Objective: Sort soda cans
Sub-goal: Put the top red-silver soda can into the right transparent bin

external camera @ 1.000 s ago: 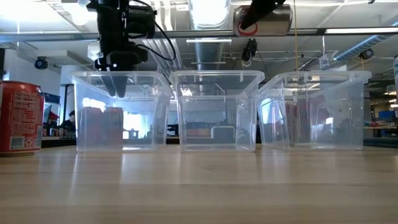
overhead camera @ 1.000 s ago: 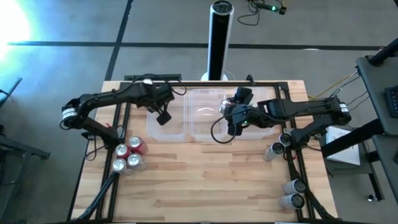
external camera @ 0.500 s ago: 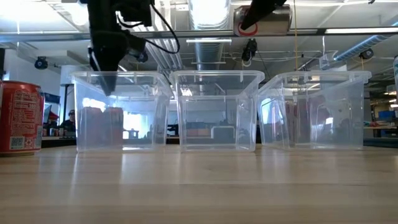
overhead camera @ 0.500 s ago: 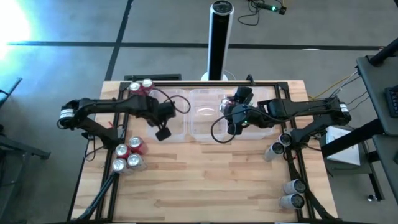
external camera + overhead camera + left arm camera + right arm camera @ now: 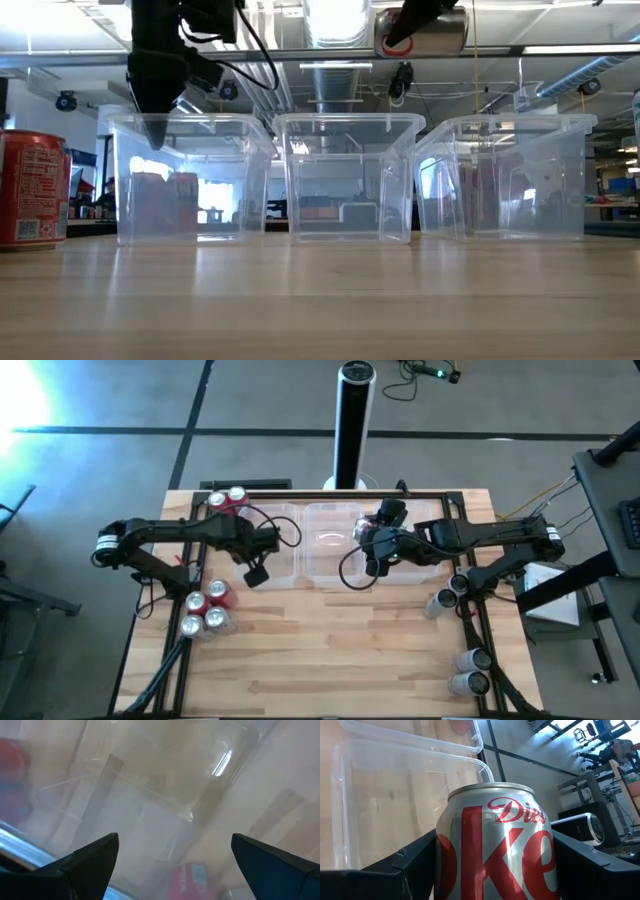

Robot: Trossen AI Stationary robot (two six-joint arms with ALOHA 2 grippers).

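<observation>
Right gripper (image 5: 372,565) over the right tub (image 5: 398,550), fingers clamped on a silver can (image 5: 496,847) held above that tub. Left gripper (image 5: 255,574) at the near edge of the left tub (image 5: 283,530), fingers apart and empty. Four cans (image 5: 205,610) grouped at the tabletop's (image 5: 330,650) left edge, two more (image 5: 227,498) behind the left tub, silver cans (image 5: 445,595) along the right edge.

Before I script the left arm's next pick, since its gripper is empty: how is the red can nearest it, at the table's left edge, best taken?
Judging by the high view, the red can stands upright, silver top up, touching its neighbours. The left gripper, open, should probably descend from above and close across the round body, fingers on its free sides.
</observation>
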